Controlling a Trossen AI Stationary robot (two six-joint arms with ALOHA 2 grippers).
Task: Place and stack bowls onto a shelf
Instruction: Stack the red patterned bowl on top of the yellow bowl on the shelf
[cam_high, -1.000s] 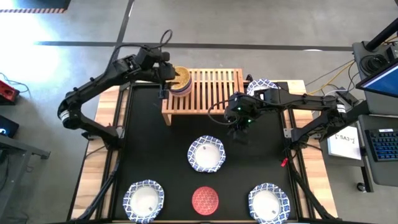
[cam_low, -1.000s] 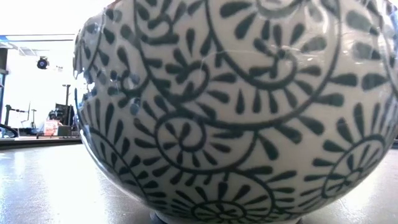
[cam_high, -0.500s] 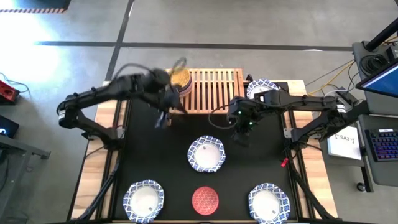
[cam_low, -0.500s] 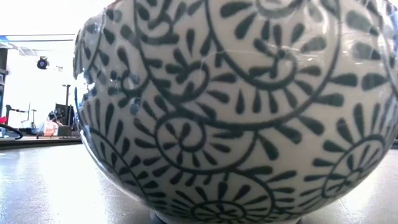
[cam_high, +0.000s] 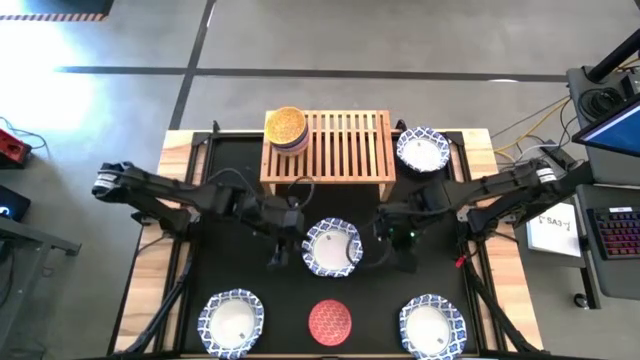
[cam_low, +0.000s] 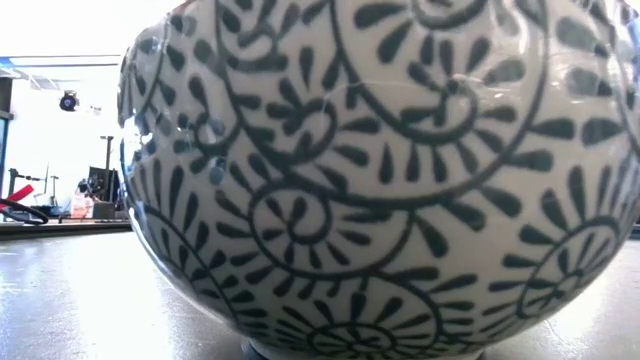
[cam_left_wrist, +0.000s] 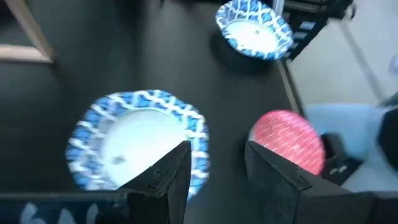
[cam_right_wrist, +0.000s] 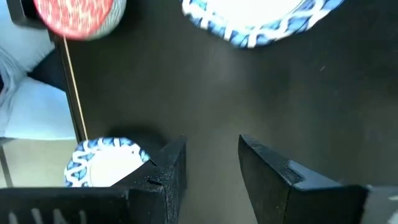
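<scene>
The light-wood shelf (cam_high: 335, 148) stands at the table's far side, with a stack of small bowls, a yellow one on top (cam_high: 286, 127), on its left end. A wide white blue-rimmed bowl (cam_high: 332, 247) sits on the black mat in the middle. My left gripper (cam_high: 281, 244) is open just left of its rim, which also shows in the left wrist view (cam_left_wrist: 137, 140) by my open fingers (cam_left_wrist: 216, 171). My right gripper (cam_high: 394, 238) is open a little right of this bowl (cam_right_wrist: 261, 18), with bare mat between its fingers (cam_right_wrist: 211, 165).
A red bowl (cam_high: 330, 322) sits at the near edge between two white blue-rimmed bowls (cam_high: 231, 322) (cam_high: 432, 325). Another white bowl (cam_high: 421, 150) sits right of the shelf. One patterned bowl (cam_low: 380, 180) fills the low view.
My left gripper has left the bowl stack on the shelf and swung toward the near edge and down, to the left side of the middle white bowl. My right gripper has moved toward the near edge, to that bowl's right side. The stack has stayed on the shelf.
</scene>
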